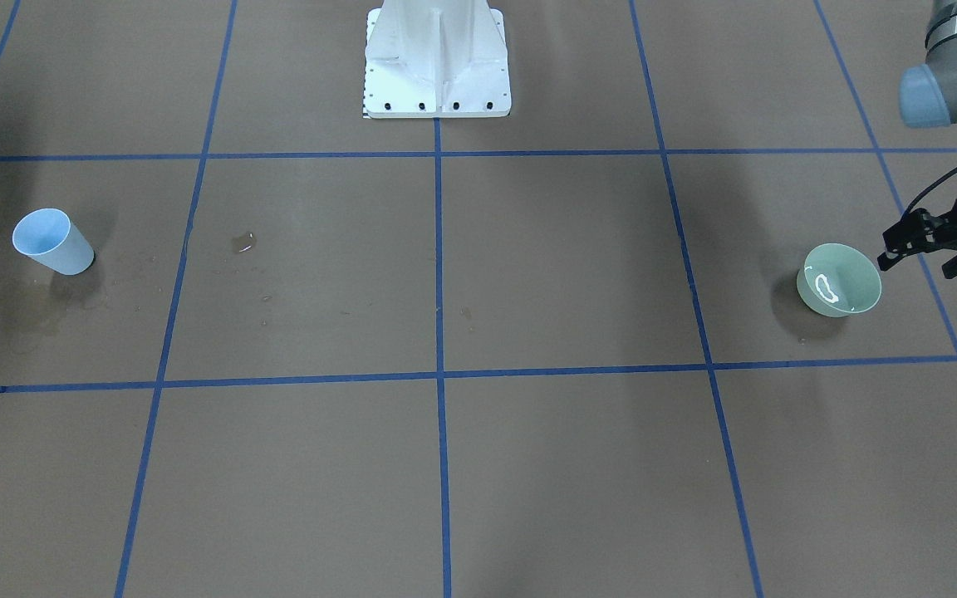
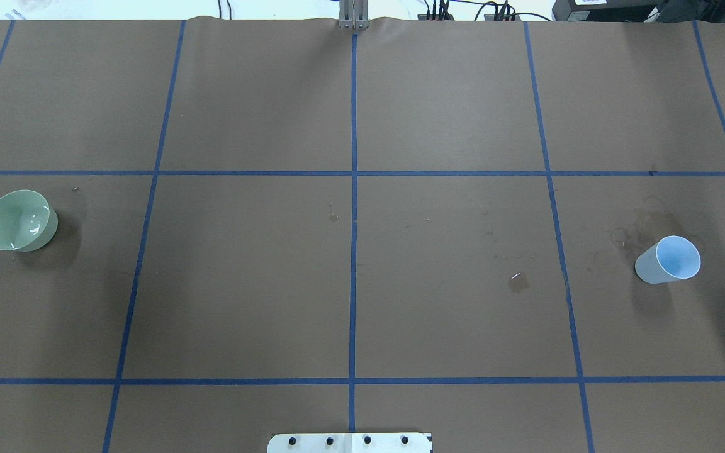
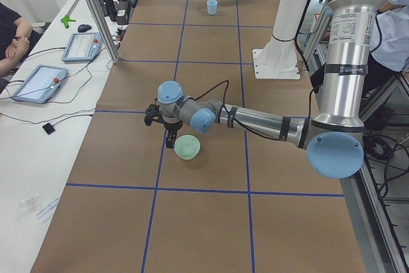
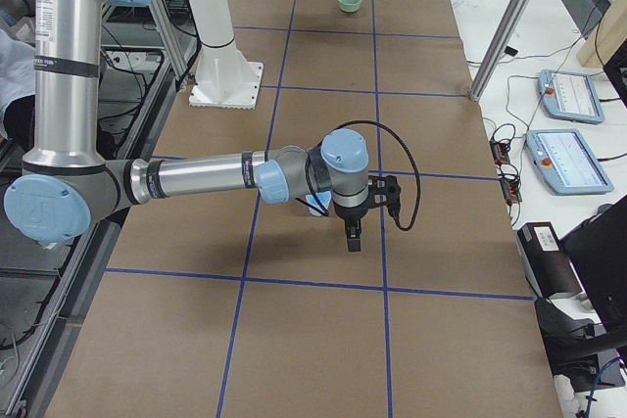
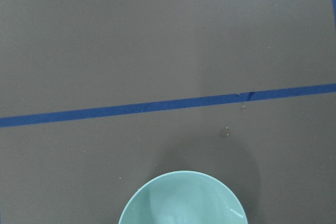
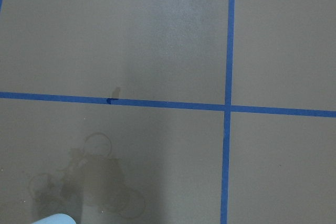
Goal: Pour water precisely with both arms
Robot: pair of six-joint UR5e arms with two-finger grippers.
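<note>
Overhead exterior: you see water point(image 2: 35, 221) glinting in green bowl point(image 2: 0, 217) near table point(image 2: 350, 302) left edge. Left gripper point(image 1: 917, 264) just beside bowl, fingers spread, empty. Right gripper point(image 4: 351, 232) near blue cup point(image 2: 668, 259) by right edge; cannot tell its grip. Puddle point(image 2: 518, 282) sits between.

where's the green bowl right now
In the overhead view the green bowl stands at the table's far left, opposite the blue cup at the far right.

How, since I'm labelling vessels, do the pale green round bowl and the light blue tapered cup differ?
The pale green round bowl is wide and low; the light blue tapered cup is taller and narrower. The bowl shows white glints of water; the cup shows none. Both stand upright, open-topped.
</note>
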